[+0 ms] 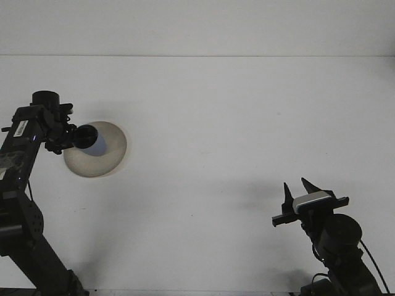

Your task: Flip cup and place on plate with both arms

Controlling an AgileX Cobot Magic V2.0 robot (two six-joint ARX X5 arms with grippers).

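Observation:
A pale blue cup [97,145] overlaps the left part of the beige plate [110,159], which lies on the white table at the left. My left gripper [85,137] reaches in from the left edge and is open at the cup, its dark fingers covering most of it. Whether the cup touches the plate cannot be told. Far from the plate, at the lower right, my right gripper [297,187] points upward and is open, with nothing between its fingers.
The white table [222,123] stretches between the two arms. Its far edge meets a pale wall [197,28] along the top. The left arm's base stands at the lower left corner.

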